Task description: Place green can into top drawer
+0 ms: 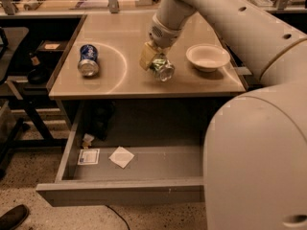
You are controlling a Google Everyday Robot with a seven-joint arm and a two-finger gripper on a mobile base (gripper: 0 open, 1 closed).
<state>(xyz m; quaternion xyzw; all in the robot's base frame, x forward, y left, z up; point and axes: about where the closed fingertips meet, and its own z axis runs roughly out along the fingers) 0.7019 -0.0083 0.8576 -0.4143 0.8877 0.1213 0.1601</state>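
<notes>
The green can [163, 69] is held on its side in my gripper [154, 61], silver end facing the camera, just above the beige desk top [120, 80] near its middle front. The gripper is shut on the can; its tan finger [147, 56] shows on the can's left. The top drawer [120, 190] is pulled open below the desk front, its grey floor showing. My white arm reaches in from the upper right.
A blue can [88, 60] lies on its side at the desk's left. A white bowl [207, 57] stands at the right. In the drawer lie a white card [88, 156], a folded white paper [121, 156] and a small object [88, 139]. My arm's body fills the right foreground.
</notes>
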